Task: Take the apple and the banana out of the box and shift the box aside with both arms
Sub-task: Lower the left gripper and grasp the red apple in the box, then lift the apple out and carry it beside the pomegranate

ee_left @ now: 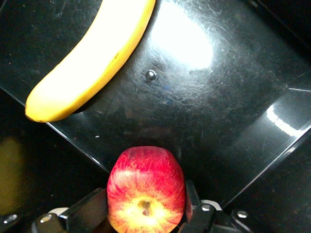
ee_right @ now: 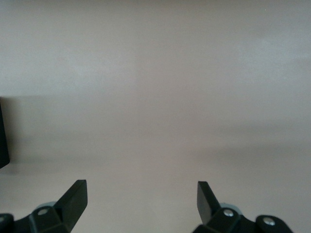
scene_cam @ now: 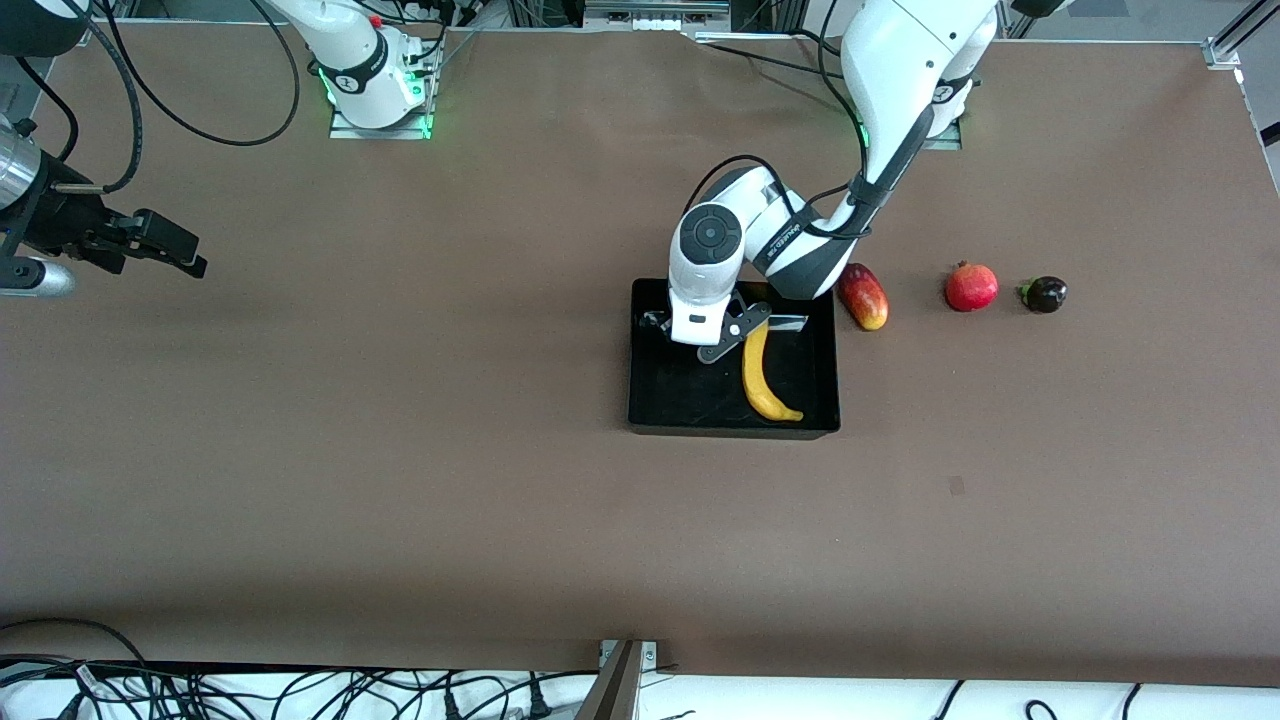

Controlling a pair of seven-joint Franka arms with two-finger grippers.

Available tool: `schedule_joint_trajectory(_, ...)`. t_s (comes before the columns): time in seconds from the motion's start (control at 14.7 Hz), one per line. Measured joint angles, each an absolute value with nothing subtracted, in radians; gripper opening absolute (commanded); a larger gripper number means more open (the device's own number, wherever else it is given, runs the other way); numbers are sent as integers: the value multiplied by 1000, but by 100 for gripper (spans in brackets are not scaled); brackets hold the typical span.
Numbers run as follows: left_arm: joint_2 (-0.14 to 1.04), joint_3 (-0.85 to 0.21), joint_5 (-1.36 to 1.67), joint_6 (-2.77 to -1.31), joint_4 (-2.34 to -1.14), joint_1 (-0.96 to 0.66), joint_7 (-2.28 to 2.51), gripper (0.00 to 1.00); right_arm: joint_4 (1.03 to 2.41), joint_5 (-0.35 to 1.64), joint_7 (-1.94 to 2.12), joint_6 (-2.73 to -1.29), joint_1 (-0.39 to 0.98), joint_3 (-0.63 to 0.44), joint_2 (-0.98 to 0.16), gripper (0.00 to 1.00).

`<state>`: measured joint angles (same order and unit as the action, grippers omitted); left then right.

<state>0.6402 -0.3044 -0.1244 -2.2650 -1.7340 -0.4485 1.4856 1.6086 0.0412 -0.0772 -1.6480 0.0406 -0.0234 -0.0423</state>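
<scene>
The left gripper [ee_left: 146,213] is holding the apple [ee_left: 146,189] between its fingers [ee_left: 87,208] over the box [scene_cam: 650,400], mid-frame. The banana [scene_cam: 762,372] is lying inside. Only the wrist view shows the apple. The right gripper [ee_right: 141,199] is waiting, fingers wide, upper left.

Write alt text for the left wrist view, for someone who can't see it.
The left gripper holds a red apple with a yellowish base between its fingers, above the glossy floor of the black box. A yellow banana lies in the box.
</scene>
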Motion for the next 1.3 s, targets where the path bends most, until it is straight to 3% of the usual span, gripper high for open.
schedule_joint_trajectory(0.41,628,-306,-127,-2247,-1723,-425,1454,0,1609,41,-77,-1647,41,-23,-42,100)
schedule_joint_trajectory(0.75,527,-359,-111,-2042,-1648,-268,1281,0,1609,41,-77,-1647,41,-23,-42,100)
schedule_joint_trajectory(1.3,430,-357,-100,-1742,-1580,-4,805,0,1609,41,-77,-1647,41,-23,-42,100)
